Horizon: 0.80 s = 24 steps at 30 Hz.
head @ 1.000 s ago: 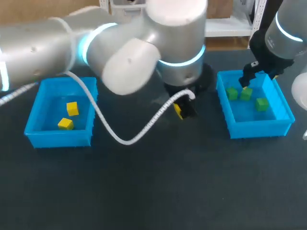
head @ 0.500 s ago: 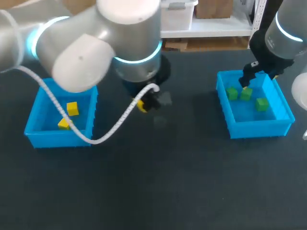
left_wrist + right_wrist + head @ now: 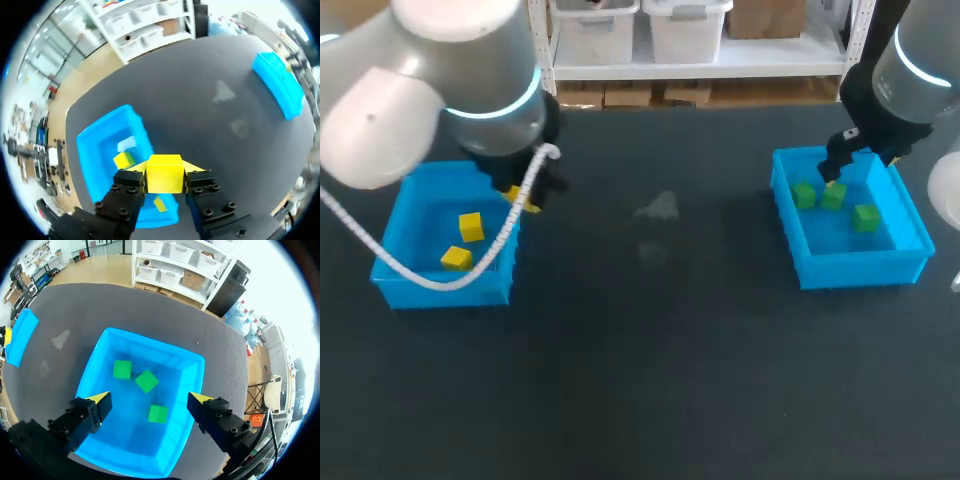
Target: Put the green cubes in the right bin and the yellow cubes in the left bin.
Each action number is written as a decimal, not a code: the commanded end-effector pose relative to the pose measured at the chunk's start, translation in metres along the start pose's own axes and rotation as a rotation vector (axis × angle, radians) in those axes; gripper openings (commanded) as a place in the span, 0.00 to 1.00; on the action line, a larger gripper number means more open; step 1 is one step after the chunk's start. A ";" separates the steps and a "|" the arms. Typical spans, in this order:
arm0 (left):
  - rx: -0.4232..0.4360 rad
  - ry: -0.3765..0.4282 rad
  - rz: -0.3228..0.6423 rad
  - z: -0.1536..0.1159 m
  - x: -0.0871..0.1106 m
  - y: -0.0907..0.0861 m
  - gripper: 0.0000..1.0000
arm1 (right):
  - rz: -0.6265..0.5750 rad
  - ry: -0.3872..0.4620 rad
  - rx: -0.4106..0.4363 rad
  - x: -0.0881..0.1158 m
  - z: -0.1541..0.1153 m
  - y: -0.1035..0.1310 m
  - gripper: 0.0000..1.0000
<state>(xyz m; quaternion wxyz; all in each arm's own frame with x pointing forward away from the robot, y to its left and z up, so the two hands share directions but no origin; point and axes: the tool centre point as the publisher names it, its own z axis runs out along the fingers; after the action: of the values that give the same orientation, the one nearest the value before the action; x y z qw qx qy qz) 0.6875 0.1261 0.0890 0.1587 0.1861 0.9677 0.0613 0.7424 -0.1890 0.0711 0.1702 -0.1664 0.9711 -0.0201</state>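
- Clearly, my left gripper [image 3: 165, 176] was clamped on a yellow cube [image 3: 165, 169], with one yellow-tipped finger pressed against each side of it
- Seen from the head camera, that gripper hung over the left bin [image 3: 440, 290], above the wall that faces the middle of the tabletop [image 3: 650, 380]
- Along the left wrist's line of sight, the held cube sat over the near part of the bin and was not touching the bin
- Two other yellow cubes lay on the left bin's floor, one [image 3: 470, 226] nearer the back wall and one [image 3: 456, 259] nearer the front wall, close together but apart
- A white cable [image 3: 380, 255] from my left arm drooped across the left bin in a loop
- My right gripper [image 3: 148, 398] had its fingers spread wide with nothing between them, and it was poised above the right bin [image 3: 150, 337]
- Three green cubes rested on the right bin's floor: one [image 3: 122, 369] and another [image 3: 146, 381] just beside each other, and the third [image 3: 158, 413] a little apart from that pair
- The two bins stood well apart at opposite ends of the dark tabletop, and a pair of pale smudges [image 3: 658, 207] marked the surface between them
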 end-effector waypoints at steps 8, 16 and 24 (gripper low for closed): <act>-0.049 -0.060 -0.218 0.009 0.028 0.048 0.00 | 0.001 -0.004 0.003 0.002 -0.001 0.000 1.00; -0.049 -0.045 -0.324 0.014 0.044 0.065 0.00 | 0.001 -0.004 0.003 0.002 -0.001 0.000 1.00; 0.082 -0.130 -0.437 0.004 0.048 0.071 1.00 | 0.001 -0.004 0.003 0.002 -0.001 0.000 1.00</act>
<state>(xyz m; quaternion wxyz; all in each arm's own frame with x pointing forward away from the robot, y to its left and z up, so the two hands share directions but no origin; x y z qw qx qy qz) 0.6826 0.1974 0.0837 0.2065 -0.0202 0.9781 0.0162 0.7424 -0.1890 0.0711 0.1702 -0.1664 0.9711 -0.0201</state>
